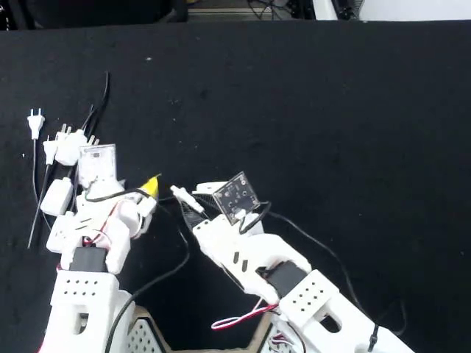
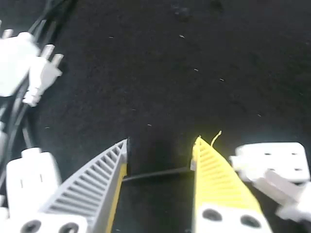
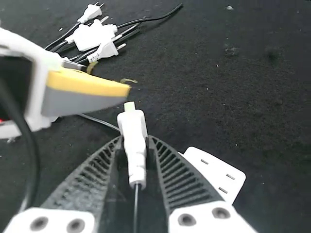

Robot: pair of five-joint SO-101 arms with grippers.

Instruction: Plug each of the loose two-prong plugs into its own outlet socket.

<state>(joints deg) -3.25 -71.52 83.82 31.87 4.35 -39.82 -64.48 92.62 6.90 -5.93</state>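
Observation:
My right gripper (image 3: pixel 135 141) is shut on a white two-prong plug (image 3: pixel 132 138), whose prongs point out past the fingertips toward the left arm's yellow finger (image 3: pixel 87 86). Beside this gripper lies a white outlet block (image 3: pixel 214 172). In the high view the held plug (image 1: pixel 182 195) sits between the two arms, with the outlet block (image 1: pixel 210 188) just right of it. My left gripper (image 2: pixel 160 143) is open, low over the black table, and a thin black cable (image 2: pixel 155 173) crosses between its fingers. The outlet block (image 2: pixel 269 158) lies just past its yellow finger.
Several loose white plugs (image 1: pixel 66 143) with black cords lie bunched at the table's left, one plug (image 1: pixel 34 121) apart at the far left. A white adapter (image 1: pixel 57 195) rests beside the left arm. Cables trail under both arms. The black table (image 1: pixel 331 110) stretches to the right and back.

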